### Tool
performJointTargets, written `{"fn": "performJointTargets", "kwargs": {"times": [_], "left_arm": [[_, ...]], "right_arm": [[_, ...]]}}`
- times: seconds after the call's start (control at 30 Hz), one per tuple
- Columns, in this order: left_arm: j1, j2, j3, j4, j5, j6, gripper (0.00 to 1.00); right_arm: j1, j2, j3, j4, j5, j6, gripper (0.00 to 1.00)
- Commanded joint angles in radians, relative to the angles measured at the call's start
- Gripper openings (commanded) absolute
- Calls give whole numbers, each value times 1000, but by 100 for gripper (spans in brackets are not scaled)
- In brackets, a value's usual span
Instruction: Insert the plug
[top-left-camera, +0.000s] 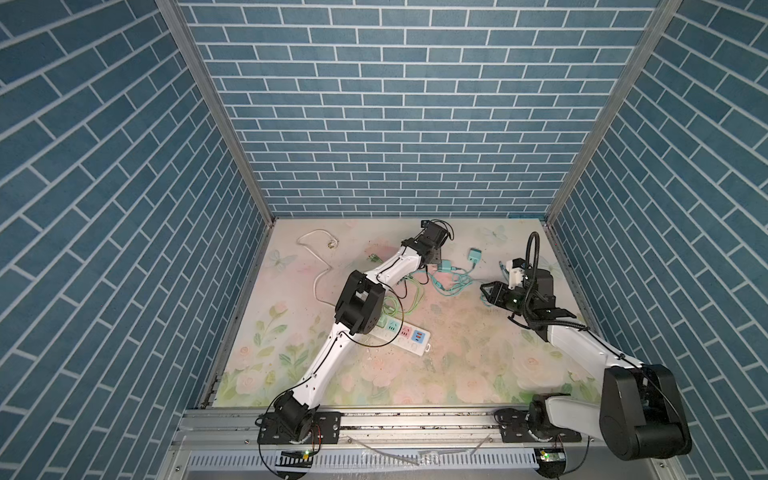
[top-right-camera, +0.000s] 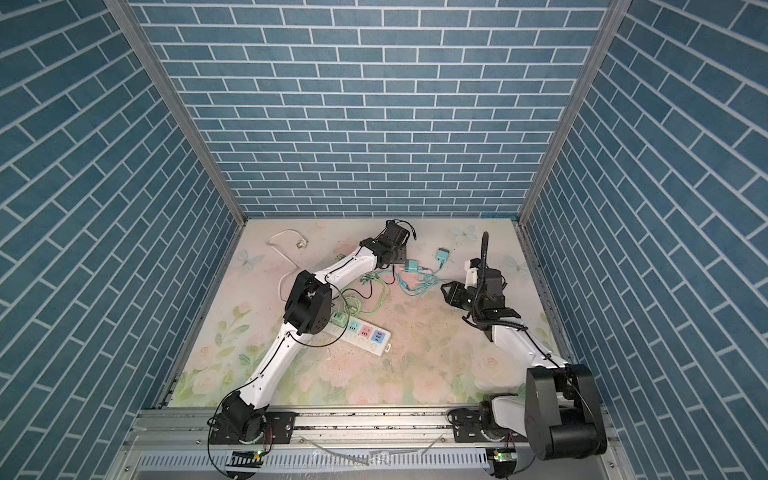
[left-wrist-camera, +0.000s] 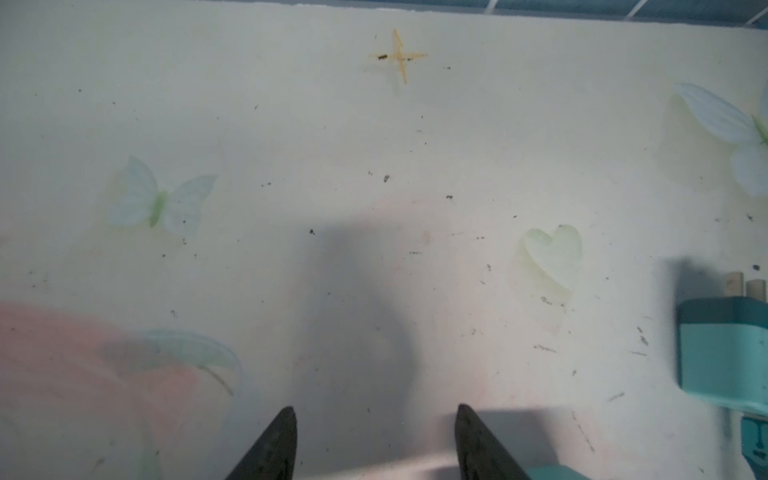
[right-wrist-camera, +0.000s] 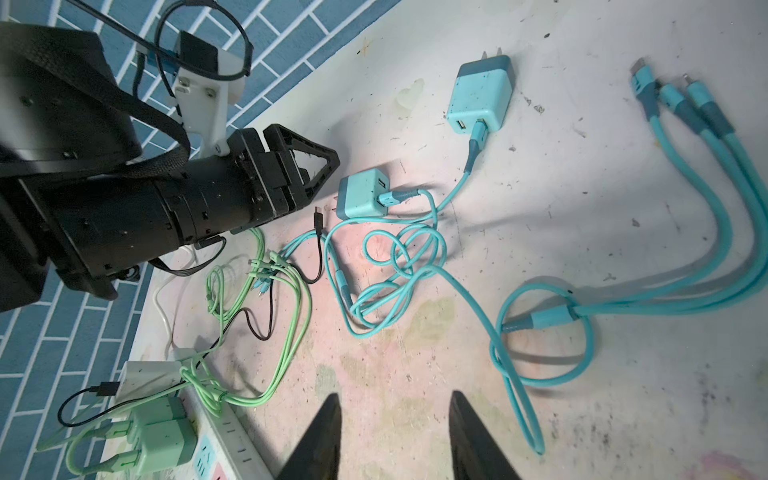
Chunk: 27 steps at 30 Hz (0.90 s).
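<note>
Left hand (left-wrist-camera: 376, 409) hangs open and empty just beside the small teal plug (right-wrist-camera: 363, 199) on the tabletop (top-left-camera: 457, 353); right hand (right-wrist-camera: 395, 395), also open, holds nothing; light, stiff and smooth, the plug probably wants gripping across its flat sides, prongs clear.

The desk (top-left-camera: 457, 365) has pale flowers and butterflies on it and looks a bit dirty. A white power strip (top-left-camera: 415, 338) lies flat on it. Farther back lie a blue-green plug (right-wrist-camera: 363, 198), a second blue-green plug (right-wrist-camera: 482, 97), tangled blue-green cords (right-wrist-camera: 399, 266), green cords (right-wrist-camera: 266, 266) and a white cord (top-left-camera: 315, 286).
</note>
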Motion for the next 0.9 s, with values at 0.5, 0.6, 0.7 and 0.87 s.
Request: {"fn": "performJointTargets", "kwargs": {"times": [0.5,0.6,0.7,0.87], "left_arm": [[-29,-161,-334,-1,127,48,56],[-42,-238,-464,40,134,45,55],[-65,-299,-560,69,145,46,55],[-99,-347,-620,88,152,61,55]], "right_arm": [[1,-23,-23,1,-6,-31,42],[2,-26,-22,-6,-6,-41,43],[-1,-27,-22,-11,-3,-51,43],[-1,-22,-17,-26,-2,-64,43]]}}
